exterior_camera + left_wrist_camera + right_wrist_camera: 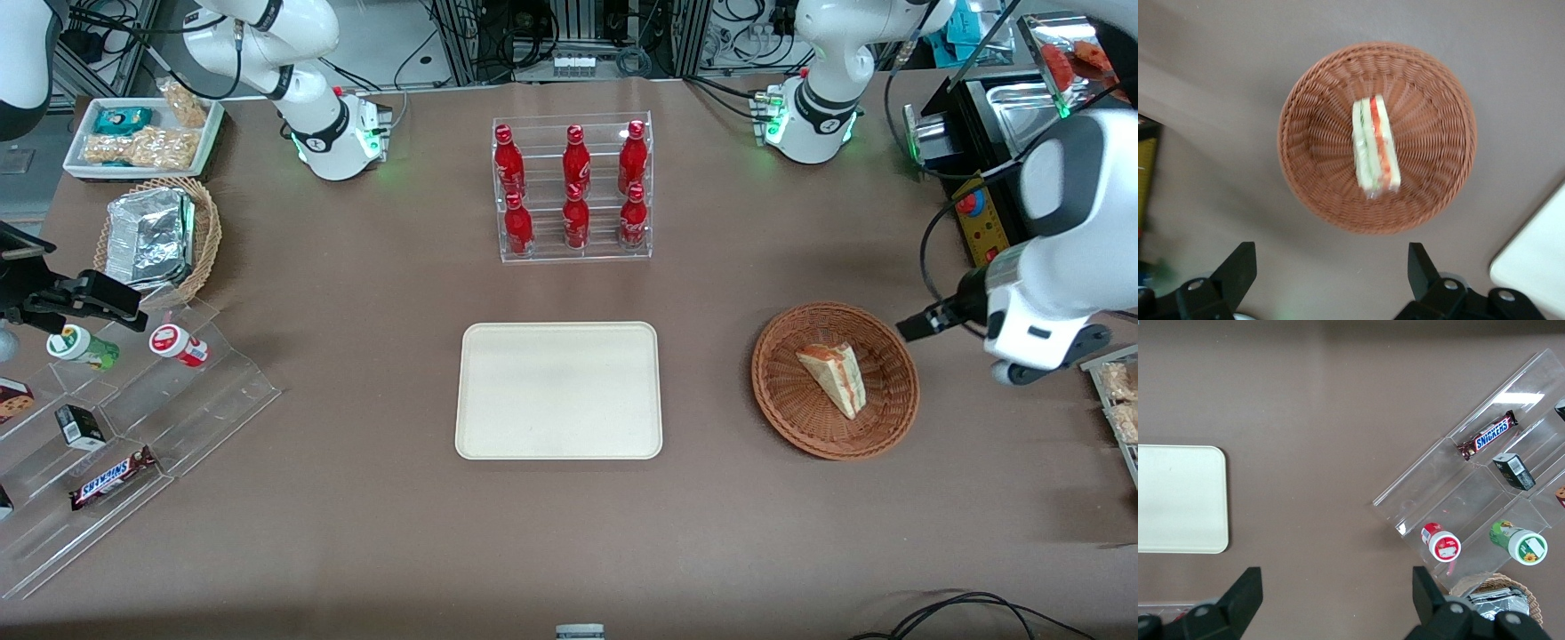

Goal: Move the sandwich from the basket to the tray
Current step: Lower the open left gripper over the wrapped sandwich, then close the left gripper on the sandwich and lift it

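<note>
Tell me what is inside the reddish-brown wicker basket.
The basket holds only the wrapped sandwich, lying on its woven floor with red and green filling layers showing. What is under the sandwich is covered. The claw is open, above the table beside the basket.

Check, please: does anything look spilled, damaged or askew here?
Nothing stands out. The wrapped triangular sandwich lies intact in the round reddish-brown wicker basket; the cream rectangular tray sits flat; the left gripper hovers open beside the basket.
</note>
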Available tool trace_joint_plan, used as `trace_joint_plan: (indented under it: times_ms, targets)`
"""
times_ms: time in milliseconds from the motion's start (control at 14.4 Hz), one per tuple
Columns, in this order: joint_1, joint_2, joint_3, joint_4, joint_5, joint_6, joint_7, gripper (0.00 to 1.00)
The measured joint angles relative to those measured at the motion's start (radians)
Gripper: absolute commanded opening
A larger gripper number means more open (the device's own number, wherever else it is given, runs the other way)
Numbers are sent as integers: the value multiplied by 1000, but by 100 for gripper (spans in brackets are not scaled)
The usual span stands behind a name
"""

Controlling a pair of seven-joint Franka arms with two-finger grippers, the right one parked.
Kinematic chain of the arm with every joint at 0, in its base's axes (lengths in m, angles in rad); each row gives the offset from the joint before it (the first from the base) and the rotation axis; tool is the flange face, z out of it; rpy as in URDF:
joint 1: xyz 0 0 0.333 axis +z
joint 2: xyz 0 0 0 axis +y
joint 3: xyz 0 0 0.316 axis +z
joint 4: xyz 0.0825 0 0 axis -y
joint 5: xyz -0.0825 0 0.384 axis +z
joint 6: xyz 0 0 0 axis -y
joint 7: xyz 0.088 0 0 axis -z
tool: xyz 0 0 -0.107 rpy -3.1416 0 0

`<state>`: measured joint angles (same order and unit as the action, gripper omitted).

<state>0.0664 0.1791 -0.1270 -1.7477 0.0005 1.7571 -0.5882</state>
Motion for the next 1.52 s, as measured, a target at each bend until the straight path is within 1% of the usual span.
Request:
trace_joint_plan:
  times_ms: [138, 346, 485, 831, 1246, 1315, 1385, 1454, 1523]
  targets:
    - [-3, 1, -2, -86, 0, 121, -75, 100]
    - [-6, 4, -3, -208, 0, 269, -116, 100]
    - [-18, 15, -4, -259, -2, 340, -137, 100]
    - [-54, 93, -6, -293, -2, 446, -202, 100]
    - [-53, 140, -4, -316, -2, 491, -214, 100]
    - [-53, 148, -4, -316, -2, 493, -218, 97]
    - [-53, 153, -4, -316, -2, 495, -220, 77]
    - [-53, 157, -4, -316, -2, 497, -223, 52]
    - [-53, 157, -4, -316, -2, 498, -227, 33]
